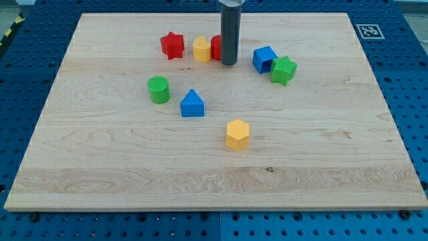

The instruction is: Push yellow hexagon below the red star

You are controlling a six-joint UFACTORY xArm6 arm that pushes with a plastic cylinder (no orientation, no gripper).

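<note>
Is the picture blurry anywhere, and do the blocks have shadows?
Camera view: sharp all over, lit evenly, no strong glare on the wooden board; the yellow hexagon and red star cast only small soft shadows; my tip hides part of a red block behind it.

The tabletop [321, 161] is pale, smooth wood with visible grain. The yellow hexagon [237, 134] and red star [172, 45] look like matt plastic. My tip [229, 63] ends a dark, faintly sheened rod.

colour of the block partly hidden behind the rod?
Red; the block peeks out at the view's left of my tip, beside the yellow block. Only the camera view shows it.
</note>
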